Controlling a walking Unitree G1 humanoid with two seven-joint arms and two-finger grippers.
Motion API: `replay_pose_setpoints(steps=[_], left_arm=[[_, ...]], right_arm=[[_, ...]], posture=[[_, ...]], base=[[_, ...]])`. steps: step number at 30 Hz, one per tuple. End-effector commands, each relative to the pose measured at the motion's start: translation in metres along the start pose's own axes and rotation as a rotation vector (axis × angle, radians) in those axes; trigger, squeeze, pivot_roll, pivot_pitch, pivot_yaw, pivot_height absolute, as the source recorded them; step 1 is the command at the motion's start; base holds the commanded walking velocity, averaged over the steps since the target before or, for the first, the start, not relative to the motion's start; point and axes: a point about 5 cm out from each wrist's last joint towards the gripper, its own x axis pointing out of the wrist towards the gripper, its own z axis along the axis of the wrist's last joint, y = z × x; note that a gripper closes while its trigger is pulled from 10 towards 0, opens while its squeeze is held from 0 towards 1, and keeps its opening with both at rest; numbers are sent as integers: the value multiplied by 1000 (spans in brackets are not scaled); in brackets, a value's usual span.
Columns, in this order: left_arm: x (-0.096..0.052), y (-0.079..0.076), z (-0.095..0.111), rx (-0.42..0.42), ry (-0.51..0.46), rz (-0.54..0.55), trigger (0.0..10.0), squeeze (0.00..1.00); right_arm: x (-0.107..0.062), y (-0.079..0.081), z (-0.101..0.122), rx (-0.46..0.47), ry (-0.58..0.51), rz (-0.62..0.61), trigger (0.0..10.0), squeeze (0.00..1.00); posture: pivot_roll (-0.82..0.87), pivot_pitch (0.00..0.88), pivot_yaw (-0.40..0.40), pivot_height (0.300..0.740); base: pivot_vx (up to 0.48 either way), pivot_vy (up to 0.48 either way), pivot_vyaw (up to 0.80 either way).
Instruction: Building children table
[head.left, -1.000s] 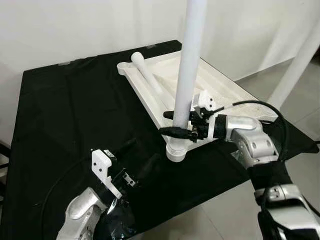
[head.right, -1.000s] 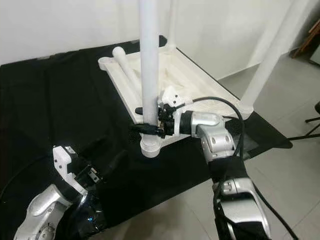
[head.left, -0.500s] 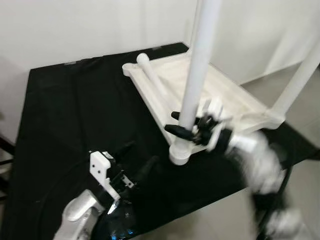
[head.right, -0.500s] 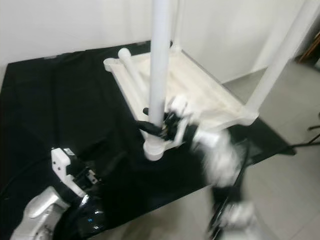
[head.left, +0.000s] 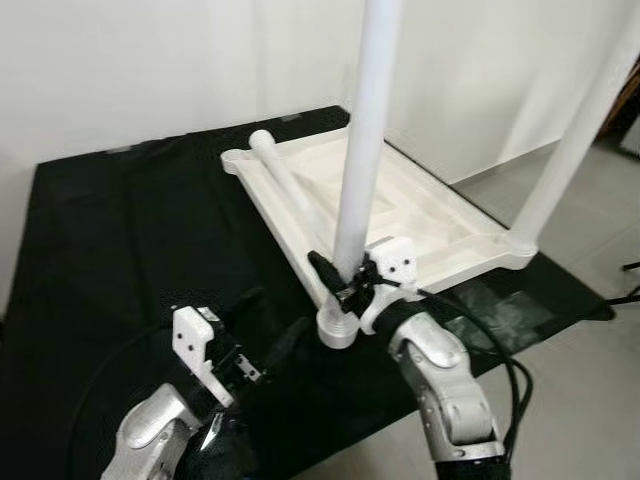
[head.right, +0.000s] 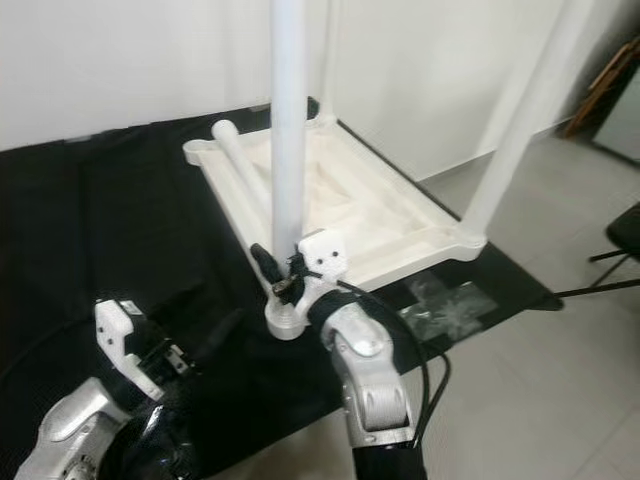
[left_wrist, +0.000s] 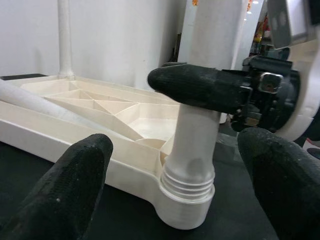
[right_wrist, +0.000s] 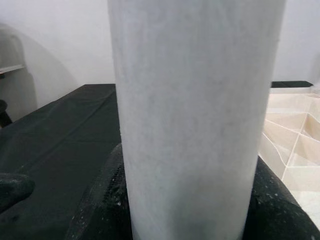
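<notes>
The upturned white plastic tabletop (head.left: 420, 215) lies on the black cloth-covered surface (head.left: 120, 230). At its near corner the tall white plastic tube leg (head.left: 362, 150) stands upright in its threaded socket (left_wrist: 187, 200). The right claw (head.left: 338, 278) is clamped around the leg just above that socket. The left claw (left_wrist: 170, 185) hangs spread wide and empty nearby. The leg looks light, stiff and smooth, so likely slippery; a low grip near the threads seems best for turning it
</notes>
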Motion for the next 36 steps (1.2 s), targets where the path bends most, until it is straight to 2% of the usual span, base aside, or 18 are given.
replay_pose_setpoints(steps=[1, 2, 4, 5, 6, 8, 9, 12, 13, 14, 15, 18, 23, 25, 26, 27, 28, 36], left_arm=[[-3, 1, -4, -10, 22, 9, 10000, 0], [-2, 1, -4, -11, 23, 8, 10000, 0], [-2, 1, -5, -11, 23, 7, 10000, 0], [-2, 1, -5, -13, 23, 6, 10000, 0], [-2, 1, -5, -13, 23, 6, 10000, 0], [0, 1, -5, -16, 23, 3, 10000, 0], [0, 1, -5, -16, 23, 3, 10000, 0], [1, 0, -6, -14, 23, 3, 10000, 0], [1, 0, -6, -13, 23, 4, 10000, 0], [1, 0, -6, -13, 23, 4, 10000, 0], [1, 0, -7, -12, 23, 4, 10000, 0], [1, 0, -7, -10, 24, 6, 10000, 0], [1, 0, -7, -9, 26, 6, 10000, 0], [1, 0, -7, -9, 26, 6, 10000, 0], [1, 0, -8, -10, 27, 5, 10000, 0], [1, 0, -8, -10, 27, 5, 10000, 0], [1, -1, -8, -10, 27, 4, 10000, 0], [0, -1, -8, -13, 27, 3, 10000, 0]], right_arm=[[-11, -3, -39, 130, 203, -38, 10000, 349], [-10, -4, -35, 142, 187, -2, 10000, 1000], [-9, -4, -32, 151, 176, 46, 10000, 1000], [-7, -3, -28, 168, 170, 131, 10000, 1000], [-7, -3, -28, 168, 170, 131, 10000, 1000], [-4, -14, -13, 145, 124, 335, 10000, 1000], [-4, -14, -13, 145, 124, 335, 10000, 1000], [2, -39, 10, -4, 107, 575, 10000, 1000], [5, -45, 16, -26, 114, 602, 10000, 894], [5, -45, 16, -26, 114, 602, 10000, 894], [9, -50, 20, -19, 129, 624, 10000, 0], [17, -60, 27, -29, 153, 692, 10000, 0], [23, -64, 33, -35, 193, 787, 10000, 0], [23, -64, 33, -35, 193, 787, 10000, 0], [24, -65, 34, -23, 194, 797, 3333, 0], [24, -65, 34, -23, 194, 797, 3333, 0], [24, -67, 34, 0, 188, 808, 0, 0], [19, -72, 28, 1, 179, 811, 0, 0]], posture=[[-58, 159, 7, 740], [-58, 159, 7, 740], [-60, 159, 7, 740], [-64, 157, 9, 740], [-64, 157, 9, 740], [-60, 150, 9, 740], [-60, 150, 9, 740], [-54, 145, 3, 740], [-50, 143, 2, 740], [-50, 143, 2, 740], [-50, 143, 2, 740], [-45, 139, 4, 740], [-39, 139, 3, 740], [-39, 139, 3, 740], [-38, 140, 2, 740], [-38, 140, 2, 740], [-35, 139, 1, 740], [-42, 142, 2, 740]], base=[[0, 0, 0], [0, 0, 0], [0, 0, 0], [0, 0, 0], [0, 0, 0], [0, 0, 0], [0, 0, 0], [0, 0, 0], [0, 0, 0], [0, 0, 0], [0, 0, 0], [0, 0, 0], [0, 0, 0], [0, 0, 0], [0, 0, 0], [0, 0, 0], [0, 0, 0], [0, 0, 0]])
